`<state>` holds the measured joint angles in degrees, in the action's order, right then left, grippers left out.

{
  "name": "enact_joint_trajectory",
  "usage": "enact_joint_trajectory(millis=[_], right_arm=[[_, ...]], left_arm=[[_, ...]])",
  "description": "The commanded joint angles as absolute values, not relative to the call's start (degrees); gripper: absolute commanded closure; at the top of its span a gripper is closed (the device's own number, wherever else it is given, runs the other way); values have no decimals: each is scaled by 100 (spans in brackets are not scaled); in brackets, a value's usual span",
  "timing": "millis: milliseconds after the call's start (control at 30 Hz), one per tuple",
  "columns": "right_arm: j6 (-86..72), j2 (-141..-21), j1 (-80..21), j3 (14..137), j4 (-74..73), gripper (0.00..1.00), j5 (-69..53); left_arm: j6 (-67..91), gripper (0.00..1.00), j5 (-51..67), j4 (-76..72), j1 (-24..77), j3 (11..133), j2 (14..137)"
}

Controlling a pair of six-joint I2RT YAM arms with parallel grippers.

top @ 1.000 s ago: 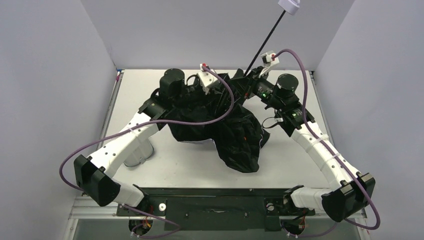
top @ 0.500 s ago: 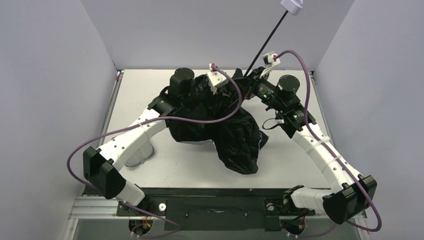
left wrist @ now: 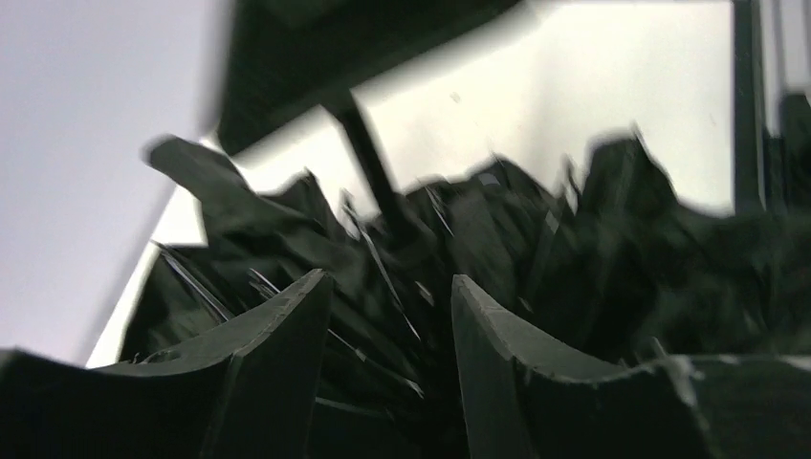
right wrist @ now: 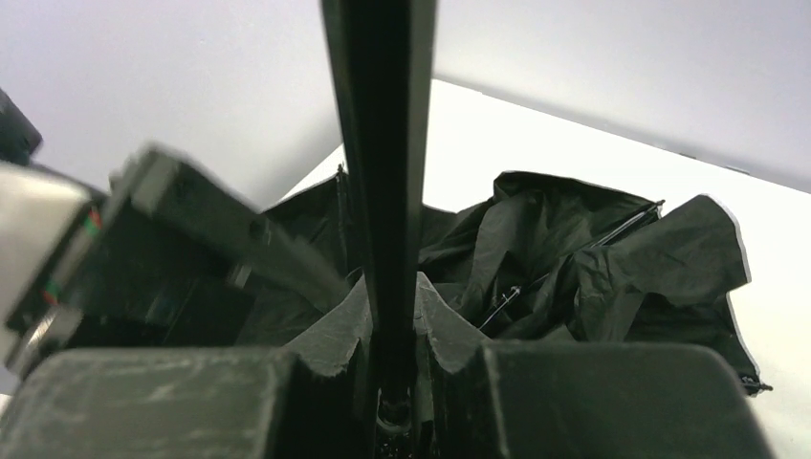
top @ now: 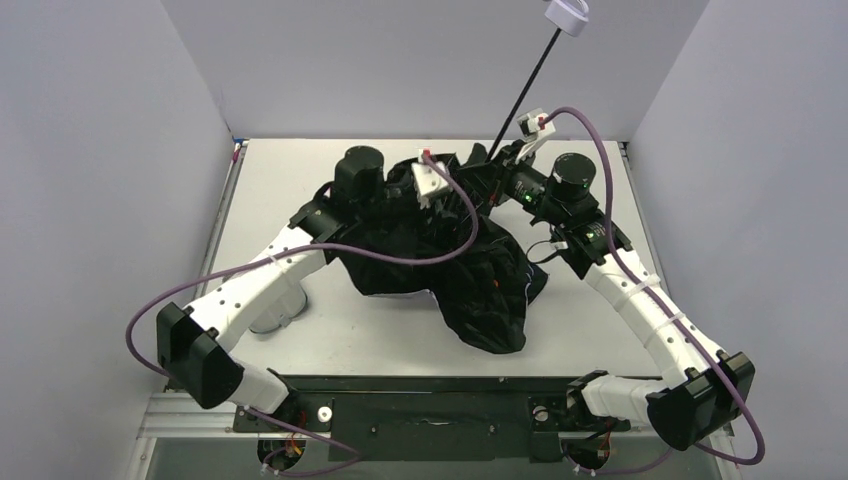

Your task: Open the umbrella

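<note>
While you look along the near half of the bench, a pale grey item sits at the left, partly hidden under the left forearm. You cannot tell from the overhead view what it is.

Just beyond that, the umbrella lies near the middle of the bench as a crumpled heap, black inner side up. One lobe of the fabric droops toward the near edge, and a sliver of pale cloth shows under its left side.

Both arms reach into the far side of the heap. Your left end effector is down in the canopy with its fingers parted a moderate way. Black folds and thin ribs fill the gap and the space beyond it, but the wrist view is blurred, so you cannot tell whether the pads are pinching anything.

Your right end effector is closed on the thin black shaft, a pad pressed to each side of it, right where the shaft leaves the fabric.

From that grip the shaft rises at a tilt, up and away toward the back wall. The small pale round handle is at its far tip, well above the bench.
</note>
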<state>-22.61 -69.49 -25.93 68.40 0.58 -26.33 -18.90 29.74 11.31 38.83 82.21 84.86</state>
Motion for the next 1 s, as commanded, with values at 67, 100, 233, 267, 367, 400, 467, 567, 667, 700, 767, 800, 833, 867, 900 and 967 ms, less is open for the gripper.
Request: enact_joint_trajectory(millis=[67,100,233,267,367,400,467,567,667,700,767,800,833,867,900,967], right_arm=[[-1395,-6757,-2624,6950,545,100,-2747],[-1062,-6798,-2649,6903,382,100,-2722],[190,-7074,-1968,6995,301,100,-2274],[205,-7167,-1801,7154,198,100,-2188],[-74,-7614,-1446,7909,183,100,-2173],[-59,-7635,-1628,8064,103,100,-2246],[-160,-7553,-2376,8007,119,100,-2156],[-529,-7358,-2843,7891,-16,100,-2297],[-336,-7556,-1458,8085,-99,100,-2230],[-218,-7676,-1208,8226,-159,100,-2216],[-283,-8012,-966,8624,-289,100,-2377],[-322,-8094,-1389,8741,-430,100,-2423],[-353,-8068,-1709,8709,-644,100,-2443],[-455,-7925,-2394,8630,-700,100,-2496],[-460,-7839,-2638,8459,-792,100,-2544],[-248,-7668,-2578,8357,-768,100,-2287]], left_arm=[[-3355,51,3645,1539,3958,6885,7813],[-3326,51,3585,1479,3961,6738,7834],[-2485,48,3343,1305,3668,6811,7789],[-2012,47,3253,1206,3448,6820,7753],[-1060,37,3195,730,2750,6858,7610],[-744,35,3187,677,2397,6887,7602],[-352,28,3086,542,1961,6992,7575],[221,13,3021,402,1369,7241,7523],[365,2,2920,497,1112,7427,7433],[333,3,2893,530,1069,7453,7387],[281,3,2784,550,1043,7467,7323],[272,3,2772,480,1045,7448,7309],[321,3,2732,438,1039,7437,7319],[363,3,2720,358,1038,7454,7371],[455,3,2708,346,1024,7489,7403],[550,3,2742,426,994,7642,7462]])
